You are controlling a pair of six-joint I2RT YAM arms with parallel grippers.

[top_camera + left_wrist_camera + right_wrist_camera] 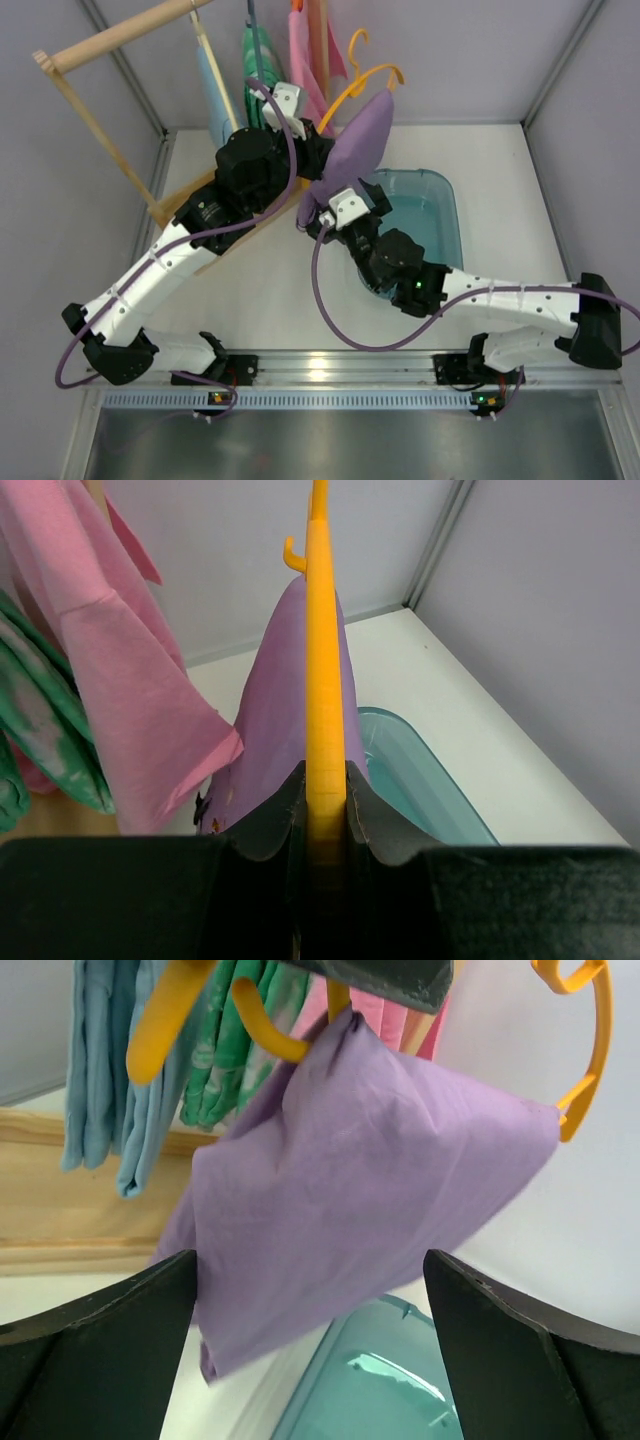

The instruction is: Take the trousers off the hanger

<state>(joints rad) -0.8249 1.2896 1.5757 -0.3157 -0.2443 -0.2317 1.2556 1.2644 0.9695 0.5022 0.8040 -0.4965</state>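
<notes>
Currently the left gripper (325, 780) is clamping the hanger (320, 630), while the trousers (370, 1160) are hanging from it just ahead of the wide-spread right gripper (310, 1265).

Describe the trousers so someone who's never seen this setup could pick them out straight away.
From the wooden rack at the table's far left, look right to the orange hanger clamped in the left gripper, near the teal tub. The trousers are the plain lilac cloth draped on it; neighbouring garments are pink, green or light blue.

Lilac trousers (370, 1160) drape over the tilted orange hanger (322, 630).
</notes>
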